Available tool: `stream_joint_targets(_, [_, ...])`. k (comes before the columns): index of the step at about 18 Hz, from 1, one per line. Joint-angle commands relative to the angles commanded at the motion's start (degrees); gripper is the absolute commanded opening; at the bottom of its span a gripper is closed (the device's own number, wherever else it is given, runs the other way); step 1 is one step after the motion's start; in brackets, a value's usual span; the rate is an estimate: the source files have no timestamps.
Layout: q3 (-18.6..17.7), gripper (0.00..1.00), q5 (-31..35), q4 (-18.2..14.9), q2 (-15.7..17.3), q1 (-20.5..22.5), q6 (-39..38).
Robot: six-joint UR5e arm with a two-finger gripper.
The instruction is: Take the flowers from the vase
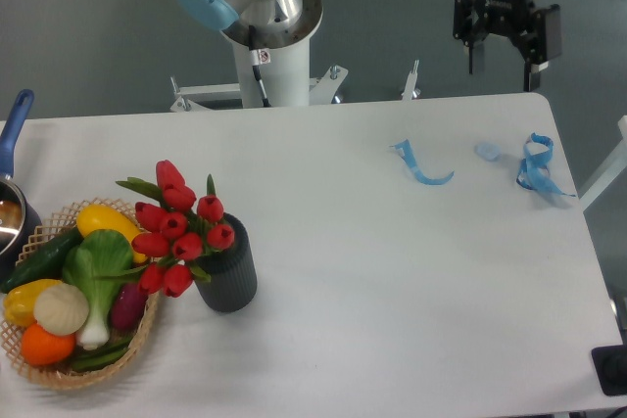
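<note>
The flowers, red tulip buds with green leaves, stand in the vase, a short dark grey ribbed cylinder at the table's front left. The buds lean left toward the basket. My gripper hangs high above the table's far right edge, far from the vase. Its two dark fingers are spread apart and hold nothing.
A wicker basket of colourful vegetables sits just left of the vase, touching the flowers. A metal pot with a blue handle is at the left edge. Blue ribbon scraps and more ribbon lie at the far right. The arm's white base stands behind the table.
</note>
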Motion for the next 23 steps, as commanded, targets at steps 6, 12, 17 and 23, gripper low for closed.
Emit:
stream_joint_targets(6, [-0.52,1.00,0.35,0.17,0.17,-0.35,0.09])
stream_joint_targets(12, [-4.48,1.00,-0.44,0.09,1.67,-0.44,-2.27])
stream_joint_targets(17, [-7.55,1.00,-4.74,0.18,1.41,-2.20,-9.39])
stream_joint_targets(23, [-11.68,1.00,-15.79,0.26,1.76,-2.37,-16.34])
